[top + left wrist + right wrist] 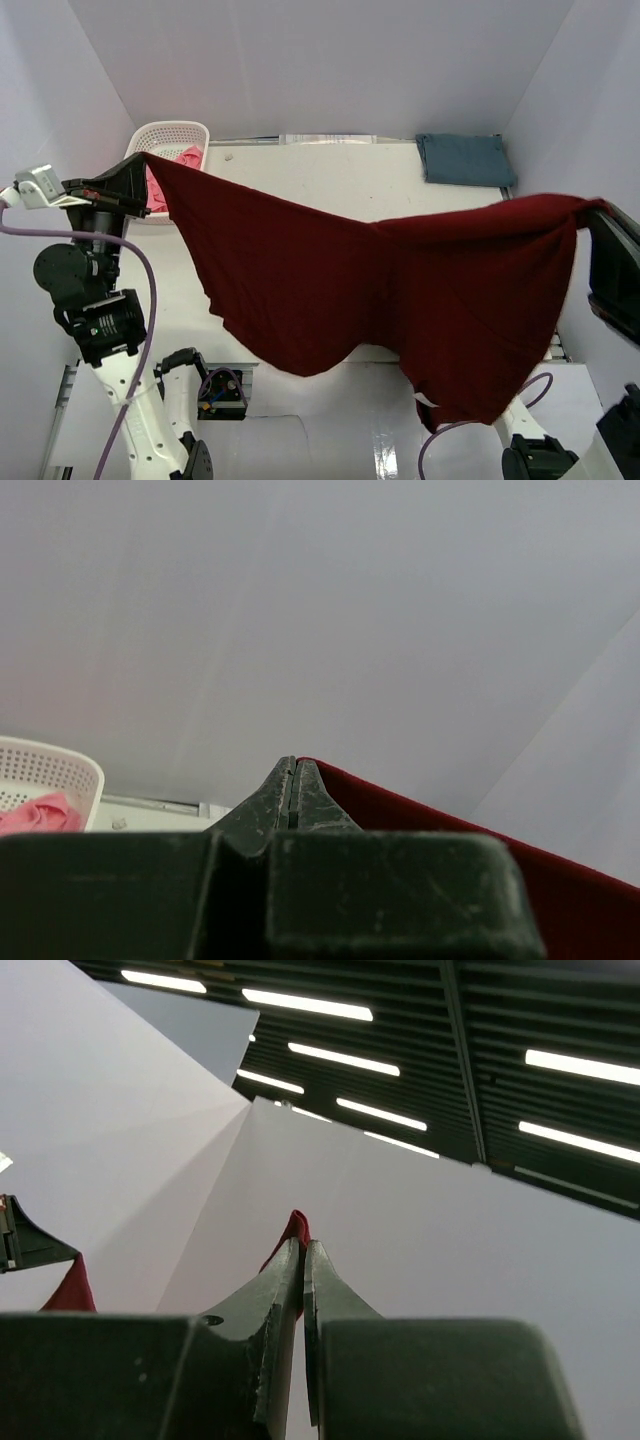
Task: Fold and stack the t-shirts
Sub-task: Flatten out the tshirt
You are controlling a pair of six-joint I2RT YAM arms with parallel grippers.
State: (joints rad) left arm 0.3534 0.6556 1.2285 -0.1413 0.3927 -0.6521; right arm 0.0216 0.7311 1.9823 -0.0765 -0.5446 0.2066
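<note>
The large dark maroon t-shirt (400,290) hangs spread in the air between both arms, above the table. My left gripper (147,157) is shut on its left corner, and maroon cloth (480,820) runs off to the right of the closed left fingertips (293,765). My right gripper (592,210) is shut on the shirt's right corner; a small tuft of maroon (297,1226) sticks out above its closed fingertips (303,1250). A folded slate-blue t-shirt (465,159) lies at the table's far right. A pink t-shirt (185,158) sits in the basket.
The white lattice basket (165,134) stands at the table's far left corner, its rim (60,760) also in the left wrist view. White walls enclose the table (330,175) on three sides. The hanging shirt hides much of the table's middle.
</note>
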